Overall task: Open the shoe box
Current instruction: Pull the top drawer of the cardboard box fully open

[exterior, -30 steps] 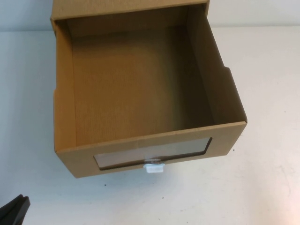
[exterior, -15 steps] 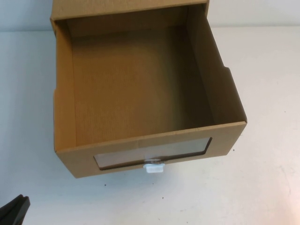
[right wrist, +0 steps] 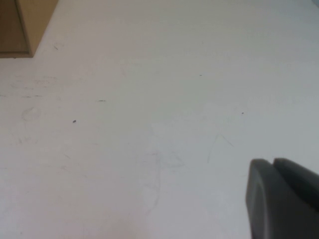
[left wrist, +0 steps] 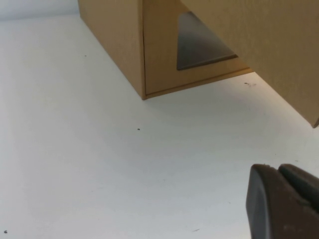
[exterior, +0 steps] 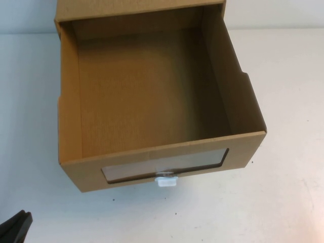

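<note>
Item, for your check: shoe box [exterior: 152, 91], brown cardboard, drawer standing open toward 6 o'clock. Clear window [exterior: 164, 164] and white tab [exterior: 166, 178] on its front. It sits on the white worktop [exterior: 283, 192], centre to 12 o'clock.
Left gripper [exterior: 15, 228]: 7 o'clock, fingers closed.
Right gripper [right wrist: 273, 163]: over worktop, fingers closed.

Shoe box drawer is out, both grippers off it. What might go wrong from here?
1. The brown cardboard drawer juts far out of its sleeve; another tug might pull it fully free.
2. The shut left gripper sits low near the drawer's front left corner; a careless swing may knock it.
3. The shut right gripper, over bare white table, looks harmless.
</note>
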